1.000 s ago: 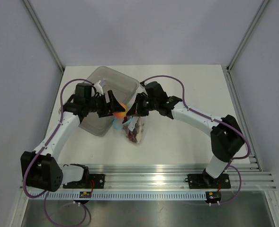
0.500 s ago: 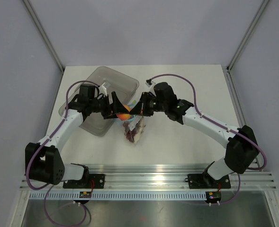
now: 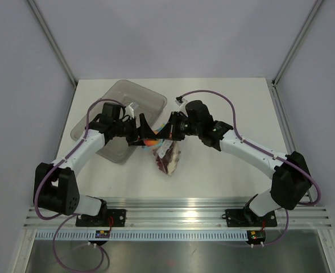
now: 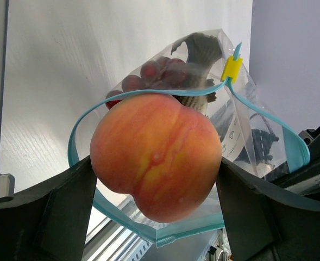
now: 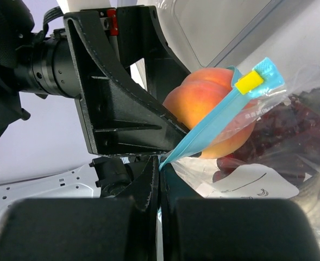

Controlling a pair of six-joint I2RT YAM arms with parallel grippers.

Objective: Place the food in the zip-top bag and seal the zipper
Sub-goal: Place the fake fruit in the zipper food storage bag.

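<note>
Grey translucent plastic makes the tray (image 3: 127, 94), which lies on the white counter (image 3: 230, 108) at the far left, with the left arm (image 3: 82, 151) crossing over its near edge. Just beside the tray the two pincers meet. The left pincer (image 3: 148, 138) grips the peach (image 3: 151, 141), and the right pincer (image 3: 166, 132) is at the top of the zip-top bag (image 3: 168, 153). The bag stretches from there toward the near side, and the dark grapes (image 3: 168, 164) are inside it, in its lower part. From the left wrist, the fingers (image 4: 67, 212) of the left pincer stand wide apart and press the peach from both sides. The teal zipper (image 4: 79, 133) is open in a loop around the fruit: one lip passes behind the top of the peach and the other lip runs under it. So the peach is in the mouth of the bag, but how deep it sits I cannot tell. The grapes are seen behind it, deeper in the clear plastic, and a yellow slider (image 4: 231, 68) sits at one end of the zipper. From the right wrist, the right pincer is closed tight on one lip of the zipper. The strip rises from its tips across the front of the peach up to the yellow slider. The grapes lie inside the bag, to the right of the peach.
</note>
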